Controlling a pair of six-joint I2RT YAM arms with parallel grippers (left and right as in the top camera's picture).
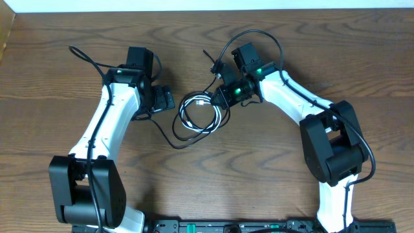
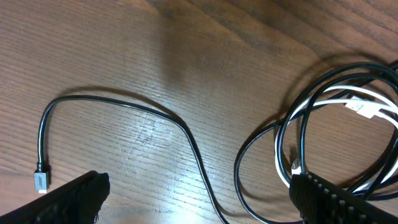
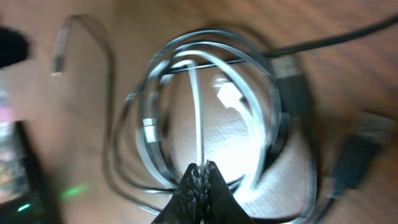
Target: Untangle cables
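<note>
The cables point(image 1: 200, 113) lie in a tangled coil at the table's centre, black loops wound with a white one. My right gripper point(image 1: 221, 98) sits at the coil's right edge. In the right wrist view, which is blurred, the right gripper point(image 3: 202, 168) is shut on a white cable strand point(image 3: 198, 112) that rises from its tips. My left gripper point(image 1: 165, 100) hovers just left of the coil. Seen from the left wrist, the left gripper point(image 2: 199, 193) stands wide open over a single black cable point(image 2: 186, 134). That cable ends in a small plug point(image 2: 40, 180).
Thicker black wires point(image 1: 259, 33) arch from each arm, one above the right wrist and one behind the left arm point(image 1: 87, 57). Two dark plugs point(image 3: 292, 81) lie right of the coil. The wooden table point(image 1: 213, 181) stretches on all sides.
</note>
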